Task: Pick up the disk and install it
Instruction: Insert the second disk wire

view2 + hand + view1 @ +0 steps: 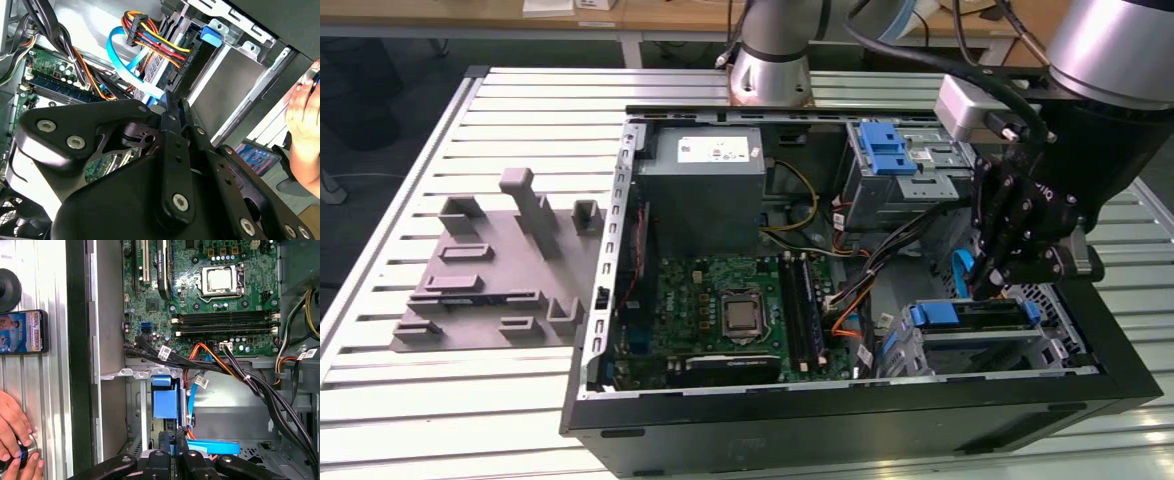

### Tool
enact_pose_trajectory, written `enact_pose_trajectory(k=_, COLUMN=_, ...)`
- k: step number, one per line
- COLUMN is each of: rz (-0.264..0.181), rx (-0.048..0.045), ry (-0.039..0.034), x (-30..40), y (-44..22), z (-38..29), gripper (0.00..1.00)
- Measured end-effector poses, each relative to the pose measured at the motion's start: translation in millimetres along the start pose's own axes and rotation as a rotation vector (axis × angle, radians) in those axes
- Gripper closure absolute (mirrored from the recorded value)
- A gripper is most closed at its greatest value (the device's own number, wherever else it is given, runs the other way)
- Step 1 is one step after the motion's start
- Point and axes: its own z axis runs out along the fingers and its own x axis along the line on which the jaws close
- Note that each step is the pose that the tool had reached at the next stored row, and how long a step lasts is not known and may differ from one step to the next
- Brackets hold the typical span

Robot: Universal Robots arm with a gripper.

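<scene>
The disk (pixel 981 318) lies in the lower bay at the front corner of the open computer case, on the exterior view's right, with its blue carrier frame (pixel 165 402) facing up. My gripper (pixel 1001 285) hangs just above that bay, inside the case. In both wrist views the two black fingers (pixel 170 100) are nearly closed, most likely on something thin between them. Their tips (pixel 175 436) are close to the blue carrier frame and to a light blue data cable (pixel 127 62). Most of the disk's body is hidden by the bay.
The silver drive cage with a blue latch (pixel 894 150) stands behind the gripper, and the grey power supply (pixel 707 180) is at the back. Loose cables (pixel 235 367) run over the motherboard (pixel 727 310). A hand (pixel 12 435) and a phone (pixel 22 332) rest outside the case wall.
</scene>
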Motion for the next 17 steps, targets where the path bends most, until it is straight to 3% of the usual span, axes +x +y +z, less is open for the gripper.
enact_pose_trajectory(k=10, rz=0.0, rx=0.0, ry=-0.0003, x=-0.1, y=0.0, z=0.5, gripper=0.84)
enact_pose_trajectory(k=17, rz=0.0, rx=-0.0002, ry=-0.0004, x=-1.1, y=-2.8, z=8.0, gripper=0.84)
